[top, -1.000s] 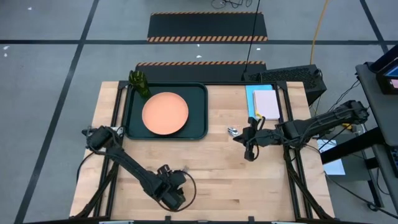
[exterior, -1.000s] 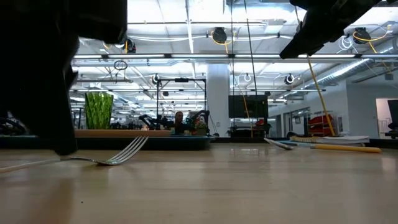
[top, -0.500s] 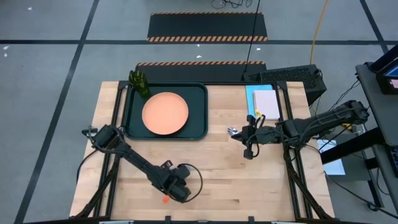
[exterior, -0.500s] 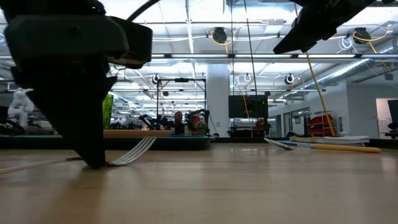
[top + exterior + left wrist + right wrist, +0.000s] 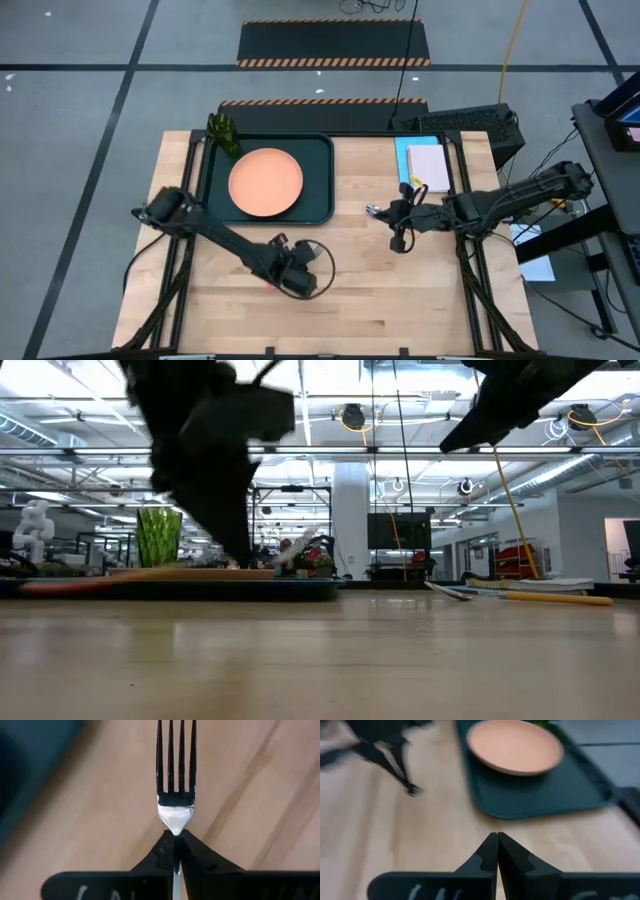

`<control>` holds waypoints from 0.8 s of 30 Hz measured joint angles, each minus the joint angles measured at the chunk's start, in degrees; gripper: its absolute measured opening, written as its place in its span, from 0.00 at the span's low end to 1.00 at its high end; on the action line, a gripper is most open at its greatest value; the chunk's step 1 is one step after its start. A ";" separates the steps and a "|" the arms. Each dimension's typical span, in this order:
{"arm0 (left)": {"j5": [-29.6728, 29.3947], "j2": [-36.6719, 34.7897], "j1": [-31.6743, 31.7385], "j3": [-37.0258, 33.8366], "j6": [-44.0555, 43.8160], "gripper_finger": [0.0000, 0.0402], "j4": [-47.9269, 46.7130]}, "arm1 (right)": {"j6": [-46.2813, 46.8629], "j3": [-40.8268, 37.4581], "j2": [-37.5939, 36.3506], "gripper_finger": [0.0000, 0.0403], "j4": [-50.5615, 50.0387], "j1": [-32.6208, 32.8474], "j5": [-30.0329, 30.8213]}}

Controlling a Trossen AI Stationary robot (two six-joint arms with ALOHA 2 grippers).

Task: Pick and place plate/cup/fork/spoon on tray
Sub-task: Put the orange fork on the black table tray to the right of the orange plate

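Observation:
In the left wrist view the fork (image 5: 175,795) sticks out past my left gripper (image 5: 174,837), which is shut on it; its orange handle (image 5: 70,582) shows in the low view. That gripper (image 5: 292,276) is over the wood, near of the tray (image 5: 318,205). The dark tray carries the salmon plate (image 5: 265,182) and, in its far left corner, the green cup (image 5: 226,134). The spoon (image 5: 520,596) lies flat on the table, its bowl (image 5: 371,210) just past my right gripper (image 5: 383,212). That gripper is raised and shut on nothing. My left gripper pinches the fork's narrow metal neck (image 5: 175,827) between its two fingers, just behind the base of the tines. The fingers come from above, pointing down, and lie across the fork. The fork hangs about level, clear of the table, tines out past the fingertips.
A light blue sheet with a pale notepad (image 5: 428,165) lies at the table's far right, behind my right arm (image 5: 500,200). A dark box (image 5: 470,122) stands at the far right edge. Bare wood (image 5: 420,300) stretches along the near side.
My left gripper has taken hold of the fork, which lay on the table, and lifted it clear. It has gone up and toward the far edge, nearer the tray, carrying the fork with it.

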 joint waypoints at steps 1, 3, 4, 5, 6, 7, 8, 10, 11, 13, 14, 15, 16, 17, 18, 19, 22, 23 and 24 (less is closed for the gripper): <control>-1.24 -1.29 0.54 0.01 0.97 0.03 0.18 | 0.12 -0.48 0.02 0.00 0.26 0.00 1.35; -4.66 -3.98 1.53 0.01 3.63 0.03 0.57 | 0.06 -2.20 0.00 0.00 2.33 -0.15 3.12; -6.22 -5.56 2.00 0.03 4.91 0.03 1.28 | -0.01 -3.45 0.01 0.00 4.50 -0.34 3.64; -8.09 -7.13 2.30 0.03 6.13 0.03 1.75 | -0.11 -4.88 0.02 0.00 7.25 -0.73 3.57; -9.76 -8.49 2.65 0.03 7.41 0.03 2.02 | -0.43 -6.49 0.02 0.00 10.67 -1.16 3.43; -11.49 -9.81 2.97 0.05 8.96 0.03 3.08 | -0.89 -8.19 0.02 0.00 14.92 -1.49 2.92; -13.17 -11.15 3.09 0.05 10.67 0.03 4.45 | -1.73 -9.68 0.03 0.00 19.39 -1.87 1.84; -16.60 -13.09 3.46 0.05 14.39 0.03 7.21 | -2.87 -12.30 0.38 0.01 27.44 -2.26 0.83; -18.18 -13.93 3.65 0.06 16.54 0.03 9.71 | -3.21 -12.98 0.76 0.01 30.49 -2.49 0.59; -20.64 -15.02 4.04 0.12 20.59 0.03 14.48 | -3.55 -13.59 1.96 0.03 34.14 -2.70 0.62; -21.65 -15.22 4.32 0.12 22.67 0.03 17.14 | -3.37 -13.61 2.73 0.05 35.73 -2.67 0.53; -22.34 -15.25 4.51 0.12 24.88 0.03 20.43 | -3.27 -13.61 3.60 0.06 37.58 -2.64 0.49; -22.88 -15.23 4.79 0.14 26.87 0.03 23.17 | -3.28 -13.61 4.68 0.08 39.49 -2.49 0.46; -23.22 -15.17 5.02 0.14 28.93 0.03 25.69 | -3.29 -13.61 5.95 0.10 41.62 -2.31 0.37; -23.29 -14.91 5.32 0.14 31.01 0.03 28.53 | -3.31 -13.61 7.44 0.12 44.05 -2.06 0.28; -23.31 -14.44 5.69 0.16 32.96 0.03 31.86 | -3.42 -13.61 8.95 0.14 46.32 -1.71 0.22; -23.49 -13.17 6.72 0.16 37.93 0.03 38.69 | -4.66 -13.60 13.24 0.20 55.47 -1.20 -2.80; -23.48 -12.65 7.07 0.16 39.01 0.03 41.21 | -4.85 -13.58 14.52 0.23 58.37 -1.14 -4.02; -23.48 -12.17 7.41 0.16 39.95 0.03 43.11 | -4.98 -13.57 15.69 0.25 60.65 -1.16 -5.33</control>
